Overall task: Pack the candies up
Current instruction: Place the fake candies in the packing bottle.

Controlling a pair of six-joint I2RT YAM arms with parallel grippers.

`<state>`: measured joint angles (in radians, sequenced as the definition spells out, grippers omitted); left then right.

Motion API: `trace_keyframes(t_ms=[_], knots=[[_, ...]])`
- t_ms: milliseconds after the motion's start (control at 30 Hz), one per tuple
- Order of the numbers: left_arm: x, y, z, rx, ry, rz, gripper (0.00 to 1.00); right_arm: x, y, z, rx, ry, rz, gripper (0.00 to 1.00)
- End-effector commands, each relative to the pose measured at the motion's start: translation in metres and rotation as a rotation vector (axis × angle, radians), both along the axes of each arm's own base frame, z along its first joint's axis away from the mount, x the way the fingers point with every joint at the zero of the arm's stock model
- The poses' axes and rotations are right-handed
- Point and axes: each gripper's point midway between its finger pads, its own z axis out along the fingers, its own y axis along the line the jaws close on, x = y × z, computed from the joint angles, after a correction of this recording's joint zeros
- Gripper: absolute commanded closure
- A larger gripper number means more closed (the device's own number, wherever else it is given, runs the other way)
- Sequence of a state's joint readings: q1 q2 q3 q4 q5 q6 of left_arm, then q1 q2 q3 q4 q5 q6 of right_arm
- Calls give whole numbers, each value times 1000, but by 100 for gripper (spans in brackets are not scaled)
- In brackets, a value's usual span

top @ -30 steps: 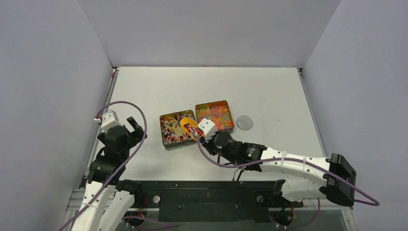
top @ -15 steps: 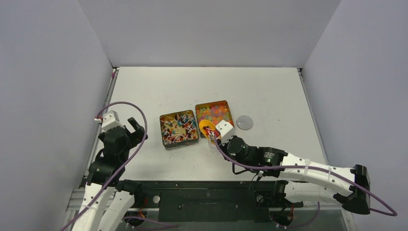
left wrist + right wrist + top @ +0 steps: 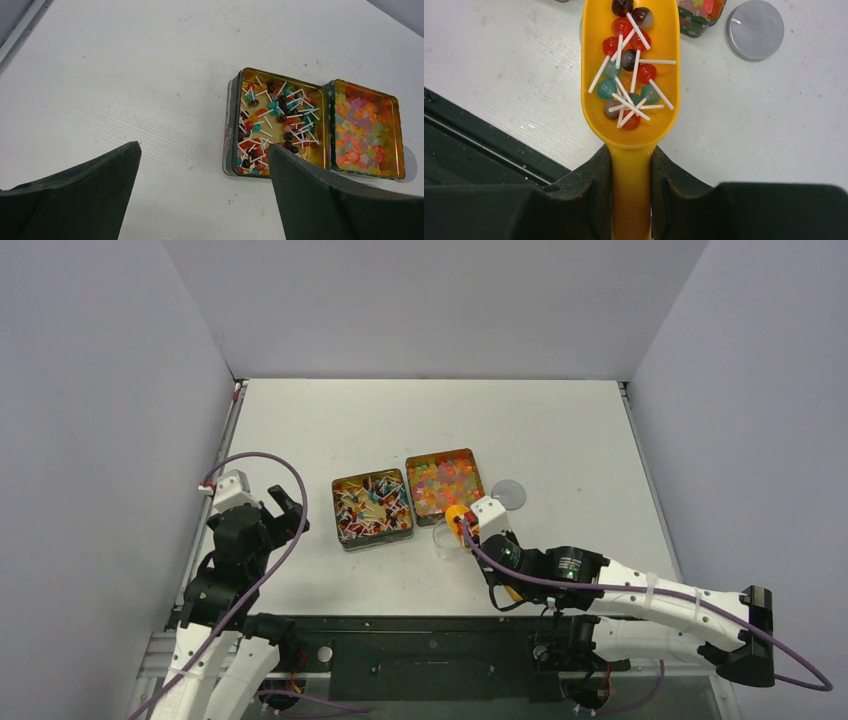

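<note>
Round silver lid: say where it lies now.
Top view: the round silver lid lies on the white table, right of centre, beside the gold tin of jelly sweets.

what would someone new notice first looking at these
The orange scoop, gripped by its handle in the right pincer, carries a pile of small lollipops over the white table. Just beyond it sit two gold tins side by side: the left tin holds more lollipops, the right tin orange, yellow and pink sweets. The left pincer hangs open near the table's left edge.
</note>
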<state>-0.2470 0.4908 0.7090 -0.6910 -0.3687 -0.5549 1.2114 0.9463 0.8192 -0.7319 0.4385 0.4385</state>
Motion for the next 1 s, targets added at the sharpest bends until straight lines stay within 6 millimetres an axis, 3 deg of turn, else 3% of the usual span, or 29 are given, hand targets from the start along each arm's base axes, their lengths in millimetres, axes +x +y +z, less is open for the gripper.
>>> trace_keyframes(t_ms=[0,567,967], knots=[[6,-6,14,-10,-63,-36,4,-2,-3,13,33,41,-58,100],[4,-17,18,-16,-85,-94,4,-12,7,-8,-23,290,-26,100],[2,-22,18,-10,-90,-121,4,-17,0,-14,-84,410,-40,100]])
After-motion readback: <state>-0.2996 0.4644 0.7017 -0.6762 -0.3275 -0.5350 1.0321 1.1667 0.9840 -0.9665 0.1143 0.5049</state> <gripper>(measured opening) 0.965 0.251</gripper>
